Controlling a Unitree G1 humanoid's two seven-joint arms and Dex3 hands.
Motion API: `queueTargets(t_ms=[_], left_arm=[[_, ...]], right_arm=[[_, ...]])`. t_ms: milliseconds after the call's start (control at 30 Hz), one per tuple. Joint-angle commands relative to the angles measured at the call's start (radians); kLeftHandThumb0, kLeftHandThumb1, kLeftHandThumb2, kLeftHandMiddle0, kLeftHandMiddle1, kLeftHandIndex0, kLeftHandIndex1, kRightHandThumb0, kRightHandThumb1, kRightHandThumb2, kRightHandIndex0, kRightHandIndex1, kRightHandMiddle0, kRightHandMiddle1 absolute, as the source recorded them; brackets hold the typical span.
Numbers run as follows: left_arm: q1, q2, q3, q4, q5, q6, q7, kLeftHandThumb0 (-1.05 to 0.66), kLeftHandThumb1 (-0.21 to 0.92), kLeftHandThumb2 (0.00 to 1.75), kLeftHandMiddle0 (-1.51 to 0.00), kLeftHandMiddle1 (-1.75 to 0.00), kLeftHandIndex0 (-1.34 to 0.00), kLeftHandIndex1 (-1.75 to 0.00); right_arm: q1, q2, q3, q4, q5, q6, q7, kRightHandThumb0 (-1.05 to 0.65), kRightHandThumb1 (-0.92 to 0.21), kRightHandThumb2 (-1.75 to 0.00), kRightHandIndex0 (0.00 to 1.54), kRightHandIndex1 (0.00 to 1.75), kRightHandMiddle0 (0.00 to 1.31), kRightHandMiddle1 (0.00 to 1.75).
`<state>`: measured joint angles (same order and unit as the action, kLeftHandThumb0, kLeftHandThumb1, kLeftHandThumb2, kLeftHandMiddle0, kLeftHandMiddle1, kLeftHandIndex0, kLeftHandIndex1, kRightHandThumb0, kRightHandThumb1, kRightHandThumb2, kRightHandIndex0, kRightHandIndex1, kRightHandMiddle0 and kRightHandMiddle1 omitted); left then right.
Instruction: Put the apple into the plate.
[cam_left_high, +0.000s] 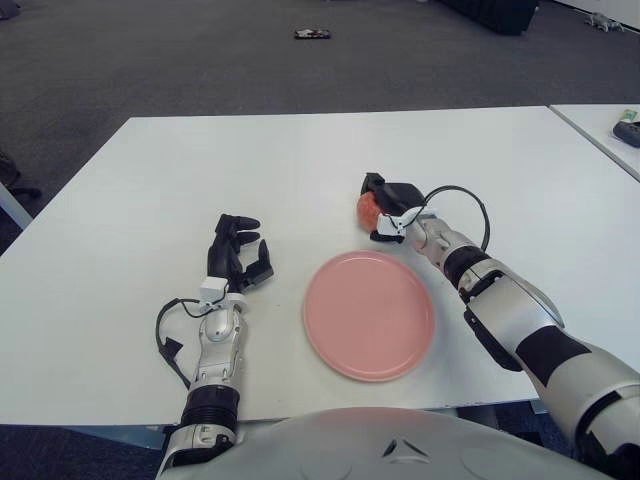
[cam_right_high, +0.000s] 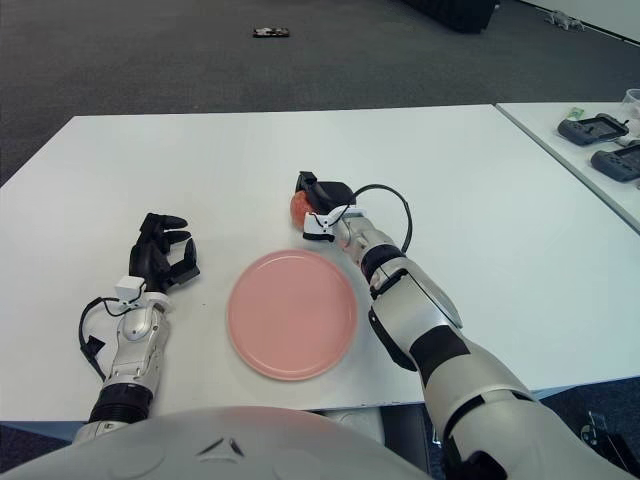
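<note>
One apple (cam_left_high: 368, 208) in right robot hand (cam_left_high: 388, 208); one plate (cam_left_high: 369, 315).

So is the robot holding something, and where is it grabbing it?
The right hand grips the small red apple around its right side. The left hand holds nothing.

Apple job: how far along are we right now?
Done: the right hand is closed on the small red apple, beyond the round pink plate. In hand: carrying it; whether it has left the white table is unclear. Left: move it over the plate, which holds nothing, and release. The left hand shows left of the plate.
</note>
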<state>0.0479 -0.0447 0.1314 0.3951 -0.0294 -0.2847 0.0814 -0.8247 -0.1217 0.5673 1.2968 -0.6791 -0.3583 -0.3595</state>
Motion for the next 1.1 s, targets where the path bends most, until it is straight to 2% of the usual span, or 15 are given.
queueTargets(t_ms=[0,500,833,1067], left_arm=[[0.041,-0.003,-0.001,0.046,0.001,0.036,0.007,-0.01,0.39,1.25,-0.54,-1.75,-0.36,-1.73],[0.039,0.002,-0.001,0.054,0.0,0.027,0.002,-0.01,0.38,1.26,-0.54,-1.75,-0.36,-1.74],[0.038,0.0,-0.004,0.056,0.005,0.012,0.006,-0.01,0.37,1.26,-0.54,-1.75,-0.39,-1.71],[0.039,-0.003,-0.004,0.047,0.002,0.03,0.007,-0.01,0.41,1.22,-0.51,-1.75,-0.35,-1.74]], right_arm=[[0.02,-0.001,-0.011,0.002,0.01,-0.016,0.001,0.0,-0.09,-1.58,0.8,1.72,0.54,1.75],[0.035,-0.015,-0.114,-0.042,0.096,-0.098,0.028,0.0,-0.08,-1.58,0.82,1.69,0.55,1.75],[0.064,-0.06,-0.176,-0.153,0.149,-0.162,0.083,0.0,-0.09,-1.56,0.82,1.67,0.54,1.75],[0.119,-0.104,-0.22,-0.315,0.197,-0.176,0.153,0.0,-0.1,-1.56,0.81,1.67,0.54,1.75]])
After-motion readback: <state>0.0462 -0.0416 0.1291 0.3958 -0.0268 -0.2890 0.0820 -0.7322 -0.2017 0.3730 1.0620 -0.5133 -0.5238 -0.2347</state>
